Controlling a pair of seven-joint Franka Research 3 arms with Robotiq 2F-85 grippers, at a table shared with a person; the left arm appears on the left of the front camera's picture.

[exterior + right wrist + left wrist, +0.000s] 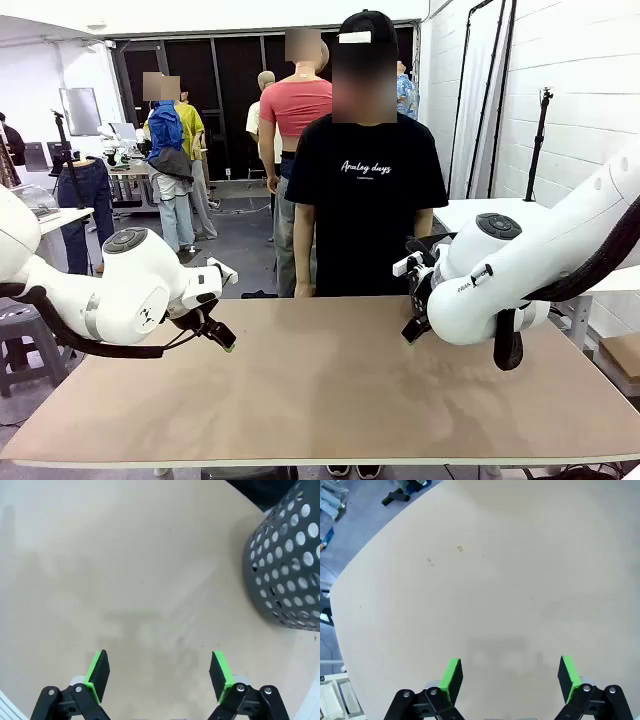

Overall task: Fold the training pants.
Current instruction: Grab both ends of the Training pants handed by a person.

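Note:
The training pants are out of view. My left gripper (224, 340) hovers low over the left part of the brown table (320, 400), open, with nothing between its green pads (452, 676). Over the table's right part, near the far edge, my right gripper (410, 331) also hangs open and holds nothing. In the right wrist view its two green fingertips (98, 670) stand wide apart above bare tabletop (125, 570). The left wrist view looks down on bare tabletop (510, 570) too.
A dark grey perforated basket (287, 565) stands on the table just beyond my right gripper. A person in a black T-shirt (365, 200) stands at the far edge, hands down. The table's left edge (350, 570) drops to the floor.

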